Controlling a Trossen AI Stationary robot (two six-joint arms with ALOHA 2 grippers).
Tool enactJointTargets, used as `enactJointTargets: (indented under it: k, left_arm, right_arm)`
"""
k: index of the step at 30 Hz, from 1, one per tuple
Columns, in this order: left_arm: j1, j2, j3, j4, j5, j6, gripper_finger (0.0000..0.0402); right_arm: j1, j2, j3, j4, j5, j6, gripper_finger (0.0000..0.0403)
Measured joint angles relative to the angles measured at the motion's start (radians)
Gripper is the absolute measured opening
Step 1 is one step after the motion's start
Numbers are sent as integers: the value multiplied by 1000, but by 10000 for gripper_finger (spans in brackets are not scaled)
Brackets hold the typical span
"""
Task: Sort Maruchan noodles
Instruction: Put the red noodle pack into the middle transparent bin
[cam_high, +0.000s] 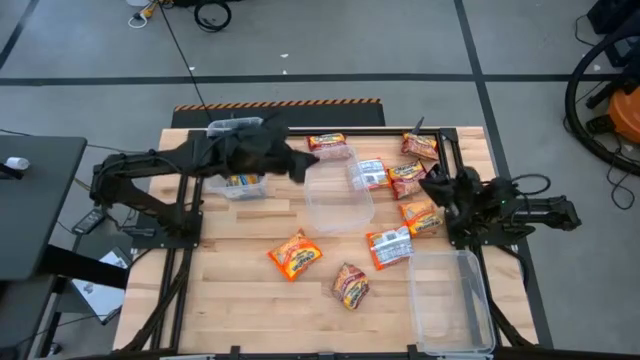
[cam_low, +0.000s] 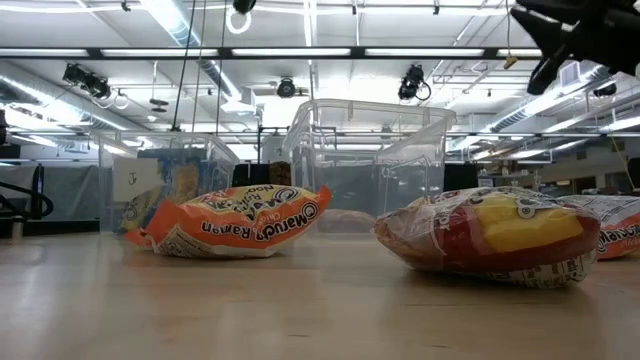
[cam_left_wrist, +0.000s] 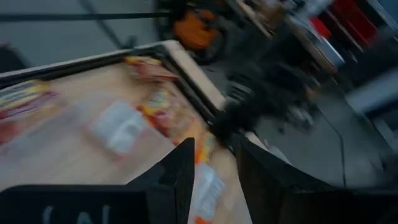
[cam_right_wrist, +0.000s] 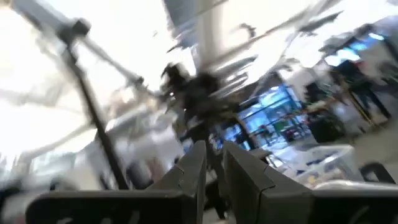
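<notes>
Evidently the sorting is between picks: neither hand carries a packet, and most of the Maruchan noodles still lie loose on the worktop (cam_high: 240, 250). The left hand (cam_high: 298, 166) hangs raised beside the far left corner of the middle clear bin (cam_high: 338, 195), its two fingers parted by a narrow gap with nothing between them, as its wrist view shows. A dark red-and-yellow packet (cam_high: 328, 147) lies just beyond that hand, and behind its arm stands a smaller clear bin (cam_high: 238, 186) that already has at least one blue-and-yellow packet inside. The right hand (cam_high: 437, 183) is lifted and tipped upward, its wrist camera looking at the ceiling; its fingers stand only slightly apart and hold nothing. Around that hand cluster several packets: a red one (cam_high: 407, 176) just beside it, an orange one (cam_high: 421, 216) close under its arm, a white-labelled one (cam_high: 389, 246) a little farther off, and another red one (cam_high: 420, 146) beyond it near the worktop's corner. An orange Maruchan Ramen packet (cam_high: 294, 255) and a dark red one (cam_high: 350, 285) lie well apart from both hands, toward the front; a third clear bin (cam_high: 452, 300) sits empty below the right arm. The next move likely calls for one hand to open wider, descend over the nearest packet, pinch the crinkly wrapper flat against the wood, and carry it to the bin matching its colour.
</notes>
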Motion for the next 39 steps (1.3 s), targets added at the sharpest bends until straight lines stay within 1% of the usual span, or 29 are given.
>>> enactJointTargets:
  k: [2, 3, 4, 6, 8, 9, 11, 13, 15, 18, 20, 23, 27, 30, 34, 39]
  left_arm:
    - [-37, 0, 0, 26, -28, 32, 123]
    - [-55, 0, 0, 33, -46, 39, 123]
    - [-71, 0, 0, 36, -61, 45, 123]
    - [-99, 0, 0, 34, -80, 66, 123]
    - [-127, 0, 0, 27, -69, 104, 123]
    - [-141, 0, 0, 20, -54, 138, 123]
    - [-167, 0, -1, 1, -38, 182, 123]
    - [-183, 0, -2, -22, -37, 184, 123]
    - [-192, 0, -2, -31, -41, 170, 123]
    - [-203, -7, -3, -28, -45, 169, 123]
    - [-210, -9, -3, -31, -43, 169, 123]
    - [-219, -4, -3, -50, -24, 169, 123]
    - [-226, -3, -3, -58, 20, 169, 123]
    - [-241, -3, -3, -80, 27, 168, 123]
    - [-264, -3, -3, -99, 30, 168, 123]
    - [-301, -3, -3, -137, 28, 142, 123]
  right_arm:
    - [0, 2, 6, 9, 80, 93, 64]
    - [0, 7, 16, 9, 101, 113, 64]
    - [0, 15, 33, -4, 105, 111, 64]
    - [5, 50, 87, -70, 71, 84, 63]
    - [14, 103, 169, -193, 69, 77, 61]
    - [18, 139, 221, -275, 103, 90, 60]
    - [23, 218, 324, -475, 212, 164, 58]
    - [23, 307, 424, -682, 304, 253, 58]
    - [12, 393, 511, -865, 364, 316, 61]
    - [-27, 507, 601, -1053, 397, 355, 77]
    - [-63, 564, 634, -1105, 387, 368, 97]
    - [-145, 626, 654, -1152, 362, 434, 139]
    - [-293, 687, 655, -1227, 348, 583, 196]
    - [-400, 740, 639, -1251, 339, 640, 227]
    - [-514, 819, 588, -1250, 329, 698, 247]
    - [-594, 886, 509, -1258, 343, 859, 244]
